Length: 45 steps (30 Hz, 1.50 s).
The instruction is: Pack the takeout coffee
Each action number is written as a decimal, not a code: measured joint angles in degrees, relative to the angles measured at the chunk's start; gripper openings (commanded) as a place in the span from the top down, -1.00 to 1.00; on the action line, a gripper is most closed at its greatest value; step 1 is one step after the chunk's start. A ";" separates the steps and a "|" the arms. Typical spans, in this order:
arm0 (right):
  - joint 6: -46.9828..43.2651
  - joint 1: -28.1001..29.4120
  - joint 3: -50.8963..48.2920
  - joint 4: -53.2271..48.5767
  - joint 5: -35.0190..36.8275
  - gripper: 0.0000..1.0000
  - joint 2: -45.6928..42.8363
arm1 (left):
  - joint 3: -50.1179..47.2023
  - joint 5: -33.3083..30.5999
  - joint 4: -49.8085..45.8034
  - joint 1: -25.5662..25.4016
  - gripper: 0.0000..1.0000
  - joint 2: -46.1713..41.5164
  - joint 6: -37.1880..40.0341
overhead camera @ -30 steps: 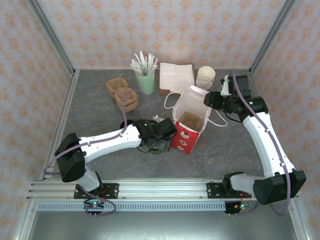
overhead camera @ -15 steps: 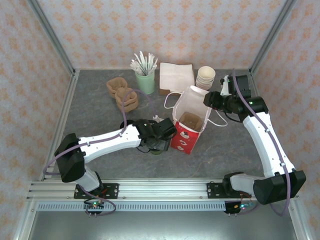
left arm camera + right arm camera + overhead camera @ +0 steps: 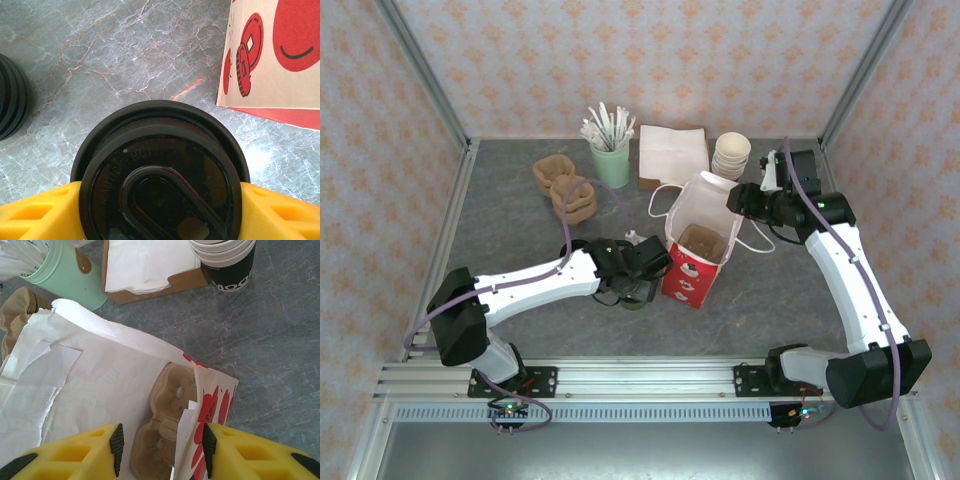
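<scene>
Mid-pack: the left fingers (image 3: 35, 215) clamp the lidded takeout coffee (image 3: 160, 185) mid-tabletop (image 3: 500, 235), just beside the paper bag (image 3: 692, 275). The right fingers (image 3: 250, 455) seem spread astride the bag's rim. The next move calls for lifting the coffee over that rim and lowering it into the cup carrier (image 3: 160, 425).

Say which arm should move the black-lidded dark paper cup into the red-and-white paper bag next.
Left. The left gripper grips the black-lidded paper cup beside the red-and-white paper bag; the right gripper hangs open over its mouth.
</scene>
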 measured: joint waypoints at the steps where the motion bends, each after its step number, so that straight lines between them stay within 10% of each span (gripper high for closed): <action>1: 0.00 0.00 0.00 0.00 0.00 0.05 0.00 | -0.04 0.02 0.00 0.00 -0.44 0.00 0.02; 30: 0.55 0.00 -2.01 0.52 -2.29 0.20 -0.11 | -0.11 -1.22 -2.54 0.85 -0.25 -5.64 0.48; 45: 8.59 1.22 -5.03 5.01 -6.80 0.92 -1.03 | 20.00 -8.50 -16.70 1.14 -0.25 -14.10 3.72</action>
